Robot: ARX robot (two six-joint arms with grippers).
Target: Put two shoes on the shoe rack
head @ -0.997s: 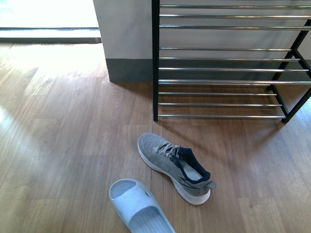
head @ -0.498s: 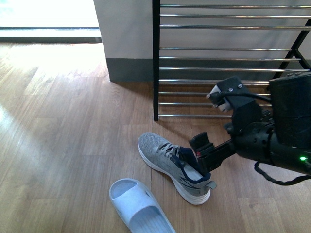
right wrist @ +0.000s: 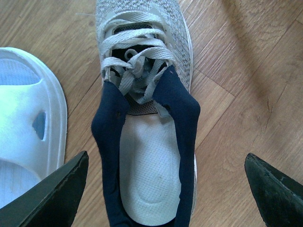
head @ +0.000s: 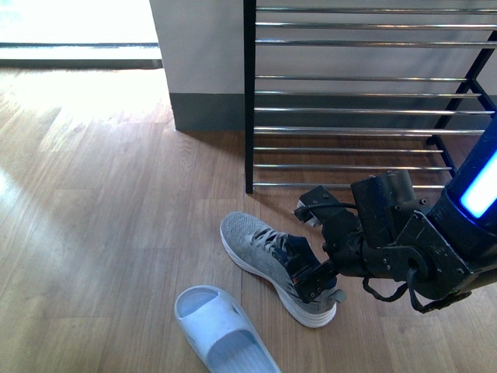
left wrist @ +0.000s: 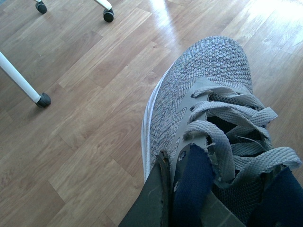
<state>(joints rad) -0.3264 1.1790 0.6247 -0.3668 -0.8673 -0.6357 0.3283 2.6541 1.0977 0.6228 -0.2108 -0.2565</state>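
Observation:
A grey sneaker (head: 256,249) with a navy collar lies on the wood floor in front of the shoe rack (head: 248,116), toe pointing left and toward the rack. My right gripper (head: 314,280) is open and hangs over its heel opening. In the right wrist view the jaws stand wide on either side of this sneaker (right wrist: 142,161), touching nothing. A pale blue slide (head: 221,330) lies just beside it, and also shows in the right wrist view (right wrist: 23,118). My left gripper (left wrist: 173,189) is out of the front view. It is shut on the navy collar of a second grey sneaker (left wrist: 208,75).
The rack's silver rods (head: 357,130) carry nothing in the part I see. A grey-based wall corner (head: 206,109) stands left of the rack. In the left wrist view, white legs with black feet (left wrist: 42,99) and a caster (left wrist: 108,14) stand on the floor beyond the held sneaker.
My right arm has come into the front view from the right and dropped lower, over the sneaker's heel. The sneaker and slide on the floor have not moved.

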